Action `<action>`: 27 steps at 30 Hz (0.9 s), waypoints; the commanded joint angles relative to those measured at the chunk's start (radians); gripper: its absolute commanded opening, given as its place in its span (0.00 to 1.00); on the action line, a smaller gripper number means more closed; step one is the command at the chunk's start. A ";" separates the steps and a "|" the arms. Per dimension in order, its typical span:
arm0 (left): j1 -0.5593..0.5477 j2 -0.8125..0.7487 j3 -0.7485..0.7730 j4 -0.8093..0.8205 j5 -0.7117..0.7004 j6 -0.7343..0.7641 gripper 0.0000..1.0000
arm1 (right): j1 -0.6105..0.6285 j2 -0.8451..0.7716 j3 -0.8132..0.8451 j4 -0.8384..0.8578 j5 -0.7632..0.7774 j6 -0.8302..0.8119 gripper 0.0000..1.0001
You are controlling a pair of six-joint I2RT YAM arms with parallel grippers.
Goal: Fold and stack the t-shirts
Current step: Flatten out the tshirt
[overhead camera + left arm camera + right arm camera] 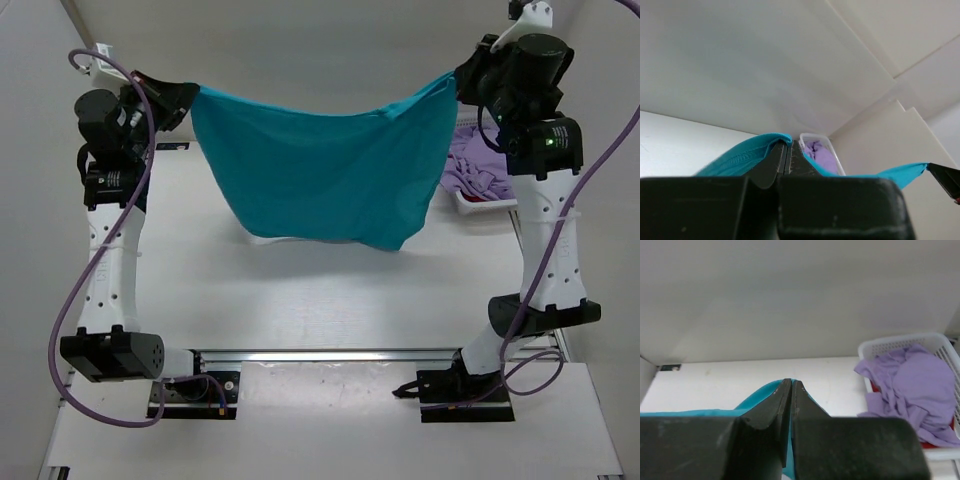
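left fingers (pixel 788 151) at 10 o'clock: clamped flat on one upper corner of the teal t-shirt (pixel 320 170). It hangs spread between both arms above the surface (pixel 300 300), sagging toward 6. right fingers (pixel 791 386) at 2 o'clock: pinched closed on the other corner. Cloth looks light, limp and stretchy, so best held at edge seams and kept taut. lavender t-shirt (pixel 478 165) sits bunched in the basket (pixel 465 203) at 3 o'clock.

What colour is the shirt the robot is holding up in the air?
The t-shirt is teal. The top external view shows it best.
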 commanded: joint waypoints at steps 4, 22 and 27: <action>-0.096 0.108 -0.090 -0.061 -0.177 0.094 0.00 | -0.110 0.240 0.113 0.008 -0.186 -0.042 0.00; -0.014 0.412 0.396 -0.064 -0.115 -0.012 0.00 | -0.094 0.168 0.149 0.540 -0.104 -0.069 0.00; 0.024 0.327 0.321 -0.047 -0.131 0.012 0.00 | -0.044 0.066 0.039 0.466 -0.035 -0.136 0.01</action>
